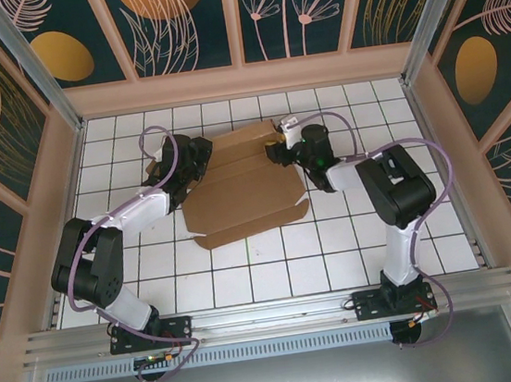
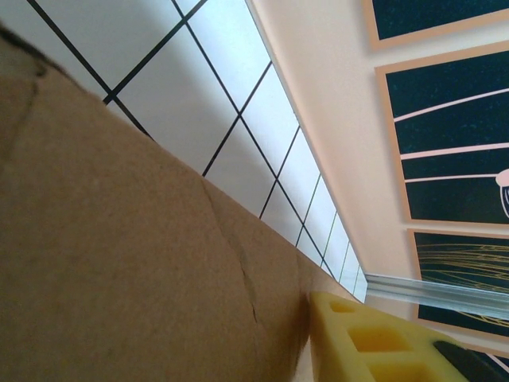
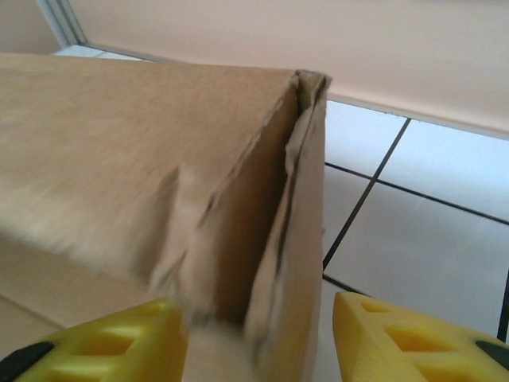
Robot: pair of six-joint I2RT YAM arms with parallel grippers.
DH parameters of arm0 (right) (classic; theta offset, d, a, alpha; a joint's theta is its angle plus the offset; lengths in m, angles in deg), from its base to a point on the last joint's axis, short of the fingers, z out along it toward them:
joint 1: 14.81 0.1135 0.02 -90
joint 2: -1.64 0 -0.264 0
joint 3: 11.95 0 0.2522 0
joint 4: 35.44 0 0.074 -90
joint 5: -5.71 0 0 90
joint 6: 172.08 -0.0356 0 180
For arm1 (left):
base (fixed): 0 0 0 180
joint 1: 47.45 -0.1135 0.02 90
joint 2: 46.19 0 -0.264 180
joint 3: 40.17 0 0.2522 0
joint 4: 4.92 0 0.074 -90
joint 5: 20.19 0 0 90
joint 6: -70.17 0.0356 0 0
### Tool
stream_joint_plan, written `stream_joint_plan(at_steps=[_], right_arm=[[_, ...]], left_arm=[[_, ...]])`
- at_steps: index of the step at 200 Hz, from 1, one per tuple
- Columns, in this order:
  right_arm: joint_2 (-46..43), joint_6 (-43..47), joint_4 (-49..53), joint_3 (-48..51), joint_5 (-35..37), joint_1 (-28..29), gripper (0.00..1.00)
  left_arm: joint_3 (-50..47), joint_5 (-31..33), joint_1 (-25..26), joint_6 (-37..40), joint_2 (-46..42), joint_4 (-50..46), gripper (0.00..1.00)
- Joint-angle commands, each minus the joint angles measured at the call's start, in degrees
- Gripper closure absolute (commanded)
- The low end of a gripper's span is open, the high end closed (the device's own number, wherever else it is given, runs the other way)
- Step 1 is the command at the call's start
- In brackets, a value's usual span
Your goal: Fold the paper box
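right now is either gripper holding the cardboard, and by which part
The right gripper straddles a raised folded corner of the brown corrugated cardboard box, not clamped; for the left gripper it cannot be told.

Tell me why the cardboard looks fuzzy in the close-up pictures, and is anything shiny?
Right wrist view: the paper box is smeared and fuzzy low down by the yellow fingers, and crisper at its top corner. Left wrist view: the cardboard sits very close to the camera and looks soft, while the white tiles shine with bluish glare. Top view: the light is even and everything looks sharp.
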Motion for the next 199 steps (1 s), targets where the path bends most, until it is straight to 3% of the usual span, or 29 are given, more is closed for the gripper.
stream_joint_plan(at_steps=[1, 16, 43, 63, 91, 130, 165, 183, 199], right_arm=[[2.67, 3.01, 6.07, -4.11, 4.82, 0.32, 0.55], [3.87, 3.46, 7.28, -5.54, 5.93, 0.41, 0.62], [5.79, 3.82, 9.41, -8.31, 7.68, 1.08, 0.86], [6.38, 4.21, 10.82, -9.55, 11.15, 2.26, 1.00], [3.80, 3.19, 8.67, -5.96, 15.63, 2.36, 1.00], [-0.94, -1.23, 8.65, 0.24, 20.08, 1.72, 1.00], [-3.32, -3.84, 9.66, 3.73, 20.91, 1.98, 1.00], [-4.33, -4.99, 9.07, 5.71, 20.01, 2.15, 1.00], [-4.35, -4.77, 8.99, 6.35, 19.85, 2.29, 1.00]], left_arm=[[-0.13, -0.42, 0.14, 1.09, 1.80, -7.63, 0.65], [0.04, -0.61, 0.14, 1.36, 1.82, -7.57, 0.65], [-0.16, -2.18, 0.14, 1.90, 2.52, -6.54, 0.65], [-0.29, -3.52, 0.14, 3.05, 2.00, -6.24, 0.57], [2.40, -3.40, 0.13, 11.84, -2.91, -12.11, 0.44], [1.41, -7.32, -1.20, 31.59, -15.83, -24.93, 0.37], [3.33, -5.51, -6.27, 40.93, -26.61, -33.49, 0.32], [5.61, -7.99, -7.90, 43.15, -26.69, -34.78, 0.16], [6.71, -10.79, -8.70, 43.54, -25.28, -33.60, 0.12]])
